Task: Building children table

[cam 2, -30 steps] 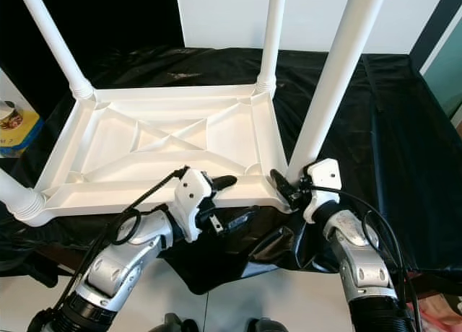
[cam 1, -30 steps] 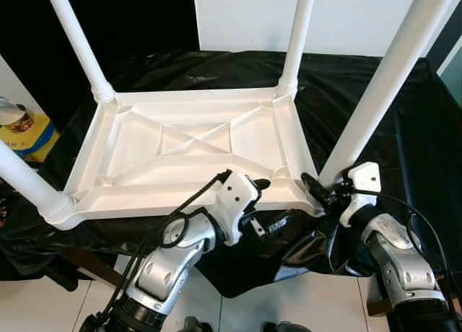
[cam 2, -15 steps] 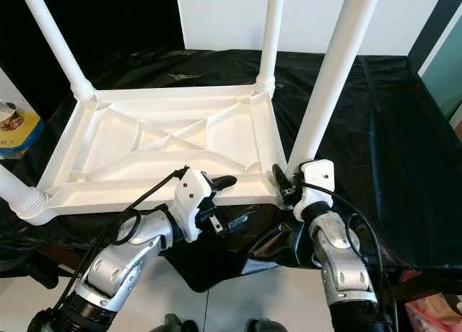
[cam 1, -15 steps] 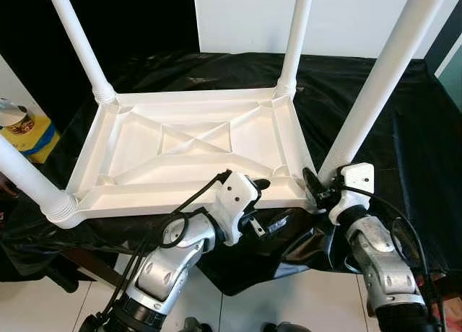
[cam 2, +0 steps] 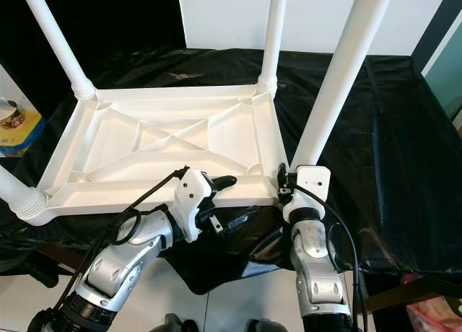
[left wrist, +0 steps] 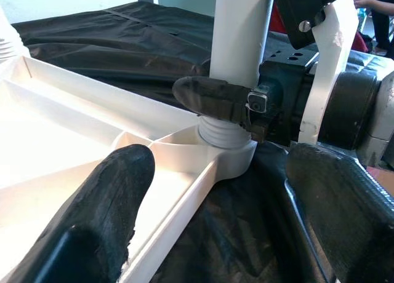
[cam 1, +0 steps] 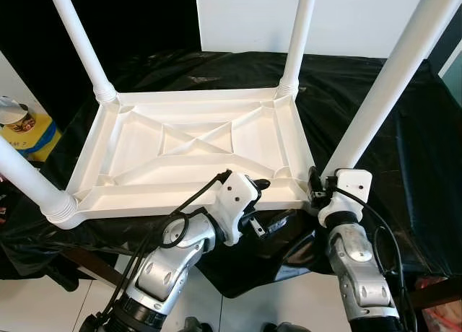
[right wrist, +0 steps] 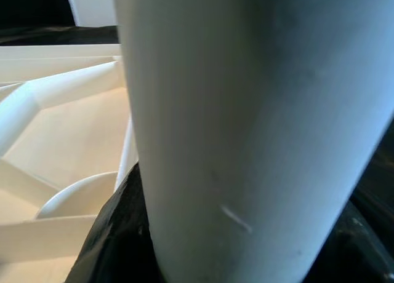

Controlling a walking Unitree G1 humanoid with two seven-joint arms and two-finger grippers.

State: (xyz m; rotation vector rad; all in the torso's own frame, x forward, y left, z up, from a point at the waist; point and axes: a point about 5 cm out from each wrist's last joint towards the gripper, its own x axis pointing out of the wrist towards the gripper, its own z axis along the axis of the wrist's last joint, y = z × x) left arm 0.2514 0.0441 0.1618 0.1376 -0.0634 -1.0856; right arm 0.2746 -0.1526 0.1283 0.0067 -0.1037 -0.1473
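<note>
— Children's table [cam 1: 195,148], white plastic, lies upside down on a black sheet [cam 1: 375,86], its ribbed underside facing up and its four legs pointing upward. Where are the robot's arms?

— Both are at the near edge. The left gripper [cam 1: 263,202] sits at the near rim of the table, toward the near right corner, its fingers spread wide: one finger [left wrist: 117,191] rests over the rim inside the tray-like underside, the other [left wrist: 335,200] lies outside it over the black sheet.

— And the right gripper?

— The right gripper [cam 1: 315,190] is at the base of the near right leg [cam 1: 382,86], where that leg meets the corner socket. In the left wrist view one of its black fingers [left wrist: 212,98] is pressed against the front of the leg just above the ribbed collar. The right wrist view has the leg close up.

— Anything else nearby?

— A white panel [cam 1: 346,18] stands behind the table, and a yellow and blue object [cam 1: 29,133] lies beyond the table's left side, partly cut off
</note>
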